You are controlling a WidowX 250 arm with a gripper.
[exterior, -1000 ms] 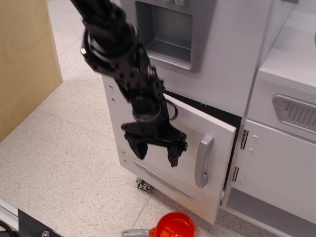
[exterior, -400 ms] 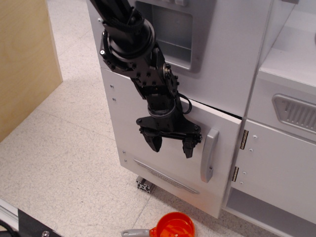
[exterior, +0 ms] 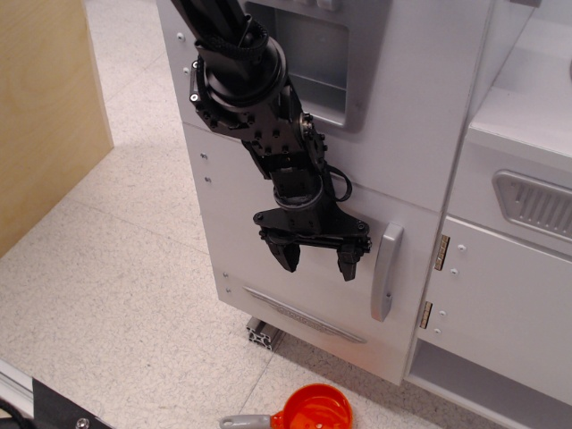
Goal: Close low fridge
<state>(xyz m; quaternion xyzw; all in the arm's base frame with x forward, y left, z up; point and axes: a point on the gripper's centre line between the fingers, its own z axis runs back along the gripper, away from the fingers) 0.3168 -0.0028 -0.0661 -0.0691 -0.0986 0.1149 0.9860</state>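
The low fridge door (exterior: pixel 259 295) is a large flat white panel with a vertical grey bar handle (exterior: pixel 385 272) on its right side. It lies flush with the cabinet front, with no dark gap showing. My black gripper (exterior: pixel 318 260) is open and empty. It points down and presses against the door face just left of the handle.
Above is a white panel with a grey recessed dispenser (exterior: pixel 308 54). To the right is a smaller white door under a grey vent (exterior: pixel 536 204). An orange cup (exterior: pixel 313 409) lies on the speckled floor below. A wooden panel (exterior: pixel 45 107) stands at left.
The door has swung from partly open to flush against the cabinet, and the dark gap has gone. My gripper moved right and inward with it.
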